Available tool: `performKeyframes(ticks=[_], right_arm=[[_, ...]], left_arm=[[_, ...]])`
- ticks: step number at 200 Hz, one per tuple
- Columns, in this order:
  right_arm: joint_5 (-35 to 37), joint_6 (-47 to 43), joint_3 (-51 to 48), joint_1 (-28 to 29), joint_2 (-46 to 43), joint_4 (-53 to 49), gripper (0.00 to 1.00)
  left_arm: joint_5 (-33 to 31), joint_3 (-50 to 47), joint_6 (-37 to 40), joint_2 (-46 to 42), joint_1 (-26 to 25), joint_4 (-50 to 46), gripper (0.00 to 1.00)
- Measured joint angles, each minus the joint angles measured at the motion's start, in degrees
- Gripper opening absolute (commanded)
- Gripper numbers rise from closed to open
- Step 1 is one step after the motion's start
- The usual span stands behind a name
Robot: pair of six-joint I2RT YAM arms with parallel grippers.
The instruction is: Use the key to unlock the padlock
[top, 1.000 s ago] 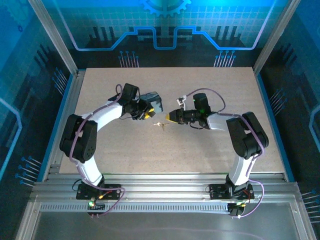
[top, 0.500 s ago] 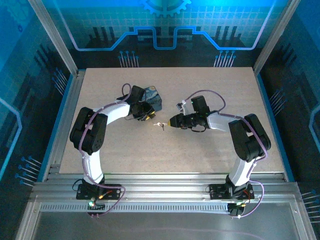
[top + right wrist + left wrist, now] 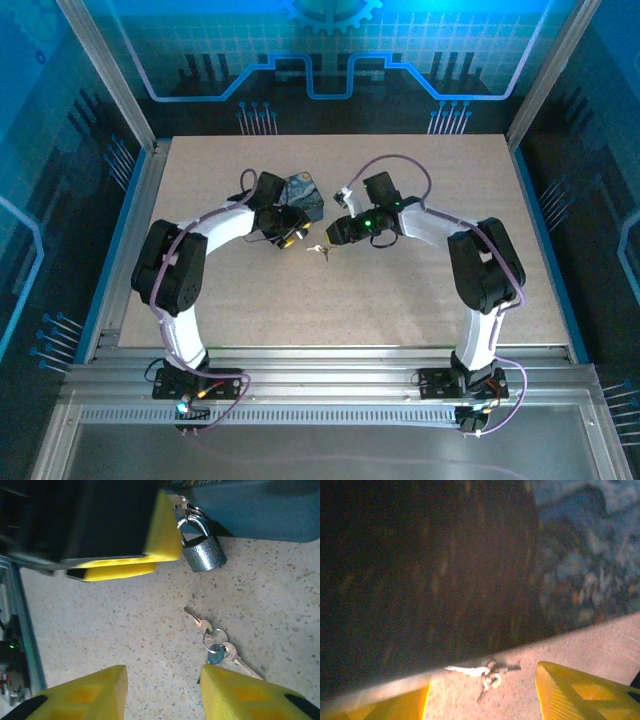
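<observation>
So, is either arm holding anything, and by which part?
Nothing is held. The key lies on the table ahead of the open fingers of the right gripper; the padlock hangs on the box beside the open fingers of the left gripper.

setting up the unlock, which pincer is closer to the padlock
Left. The left pincer is right beside the padlock at the box edge; the right pincer sits farther back, with the keys lying between it and the padlock.

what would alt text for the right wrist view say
A grey padlock is hooked to the latch of a box; a ring of keys lies on the speckled table nearer the camera. The right gripper stands open, short of the keys.
</observation>
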Motion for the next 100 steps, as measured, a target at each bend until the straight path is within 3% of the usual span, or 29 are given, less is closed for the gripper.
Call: performKeyframes(ticks=[62, 100], right_arm=[[6.9, -9.4, 9.1, 4.5, 7.9, -8.2, 0.47], [11.5, -12.9, 12.1, 5.4, 11.1, -10.5, 0.48]], left_arm=[[-2.4, -7.4, 1.0, -12.9, 5.9, -6.2, 0.63], [-2.9, -12.0, 1.0, -14.7, 9.0, -7.3, 0.63]])
